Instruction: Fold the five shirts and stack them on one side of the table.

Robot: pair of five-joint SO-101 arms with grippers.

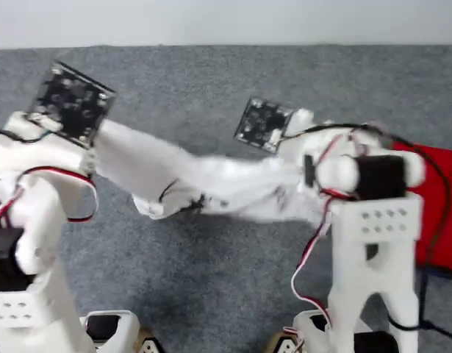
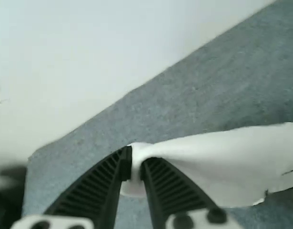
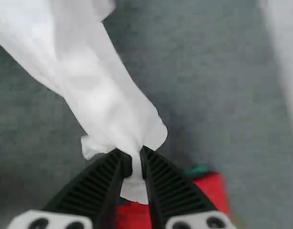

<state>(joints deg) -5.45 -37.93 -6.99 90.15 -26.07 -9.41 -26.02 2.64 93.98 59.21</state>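
My left gripper [image 2: 135,162] and right gripper [image 3: 135,160] are pinched shut on the white shirt [image 1: 211,180], mid-frame. It looks limp, light and sagging, so I'd hold the corners.

Grey, felt-like table [image 1: 211,287] spread wide under the high view, fine and even in texture. Beyond its far edge, plain pale wall [image 1: 226,20], meeting the grey in a straight line. From the left wrist view, same grey meeting same pale wall along one edge.
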